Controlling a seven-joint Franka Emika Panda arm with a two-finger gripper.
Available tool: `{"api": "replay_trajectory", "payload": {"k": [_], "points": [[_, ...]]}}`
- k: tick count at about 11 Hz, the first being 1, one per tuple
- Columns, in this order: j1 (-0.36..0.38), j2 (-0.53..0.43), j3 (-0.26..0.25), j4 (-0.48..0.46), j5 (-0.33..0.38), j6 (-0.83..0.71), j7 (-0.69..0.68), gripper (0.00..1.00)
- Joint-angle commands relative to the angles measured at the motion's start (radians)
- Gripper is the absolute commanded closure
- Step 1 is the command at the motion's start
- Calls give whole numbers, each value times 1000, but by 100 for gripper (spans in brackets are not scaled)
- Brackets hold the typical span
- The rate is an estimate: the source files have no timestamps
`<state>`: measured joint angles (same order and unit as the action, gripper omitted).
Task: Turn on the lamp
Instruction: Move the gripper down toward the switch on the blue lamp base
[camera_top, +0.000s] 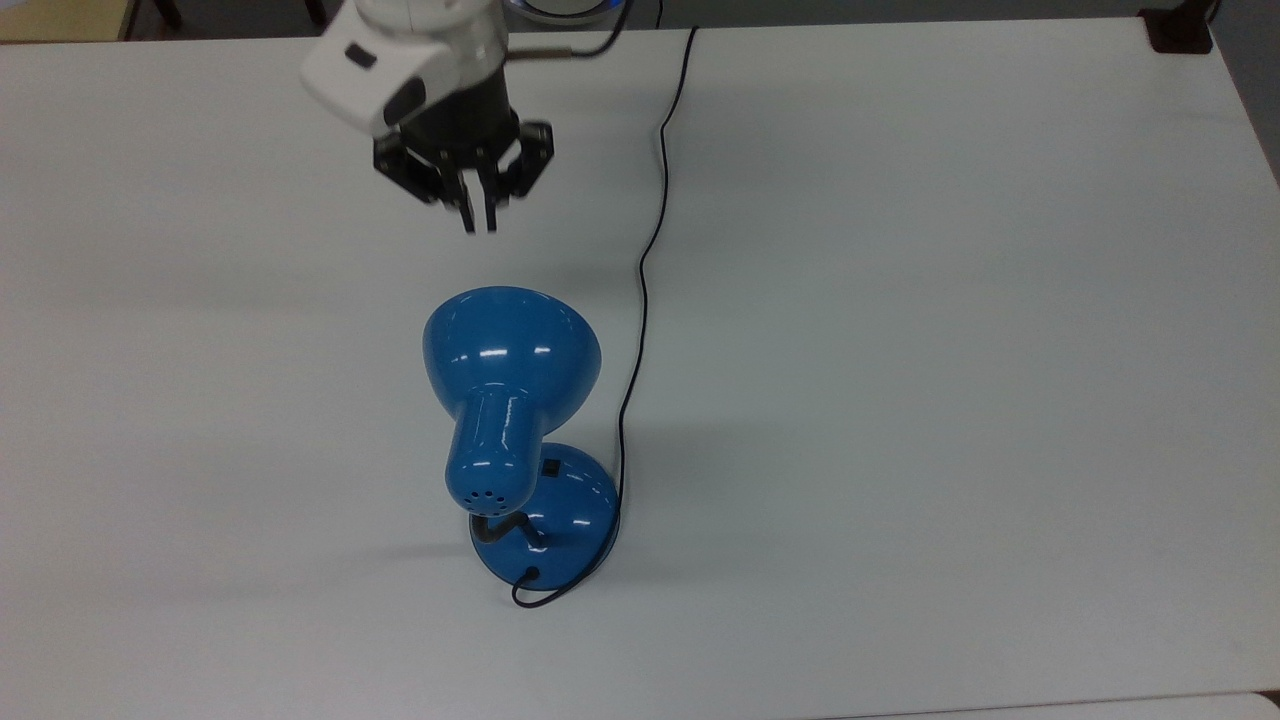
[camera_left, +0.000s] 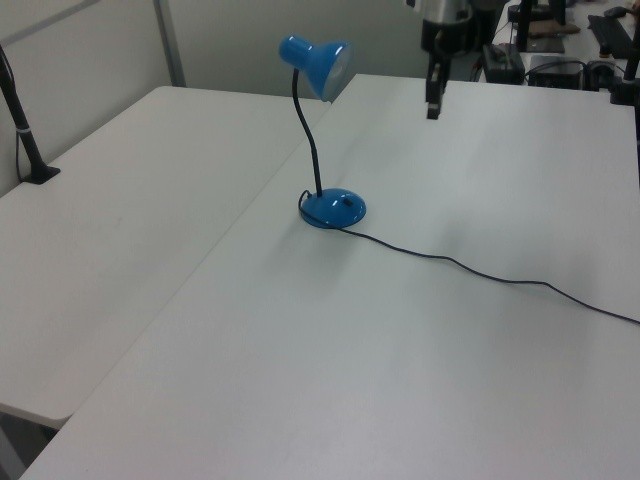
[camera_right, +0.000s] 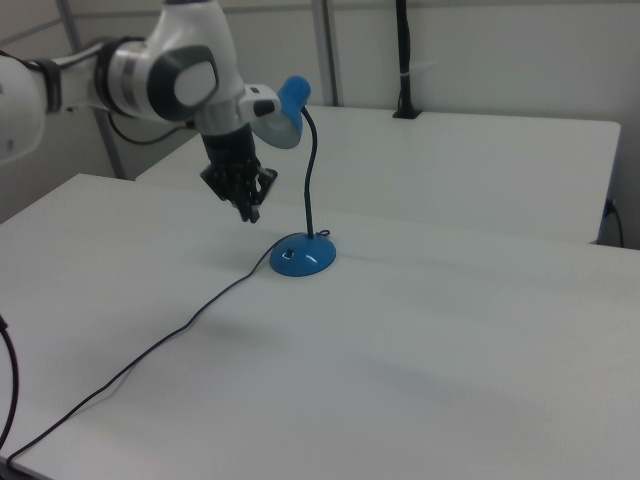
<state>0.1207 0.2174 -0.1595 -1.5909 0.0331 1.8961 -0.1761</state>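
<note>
The arm (camera_right: 165, 65) is built of rounded glossy white shells joined by grey bands at the joints. A boxy white wrist block (camera_top: 400, 60) carries a black cylinder, from which the black claw (camera_top: 478, 222) spreads angular linkage and two slim fingers (camera_top: 484, 212).

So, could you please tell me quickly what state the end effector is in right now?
End effector: partly open and still closing, holding nothing, in the air, clear of the lamp.
</note>
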Motion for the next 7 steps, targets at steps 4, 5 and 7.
{"api": "replay_trajectory", "payload": {"k": [4,5,7], "points": [[34,245,-6,18,47,453,68,100],[34,284,-3,38,45,489,72,100],[37,338,-2,83,45,495,75,100]]}}
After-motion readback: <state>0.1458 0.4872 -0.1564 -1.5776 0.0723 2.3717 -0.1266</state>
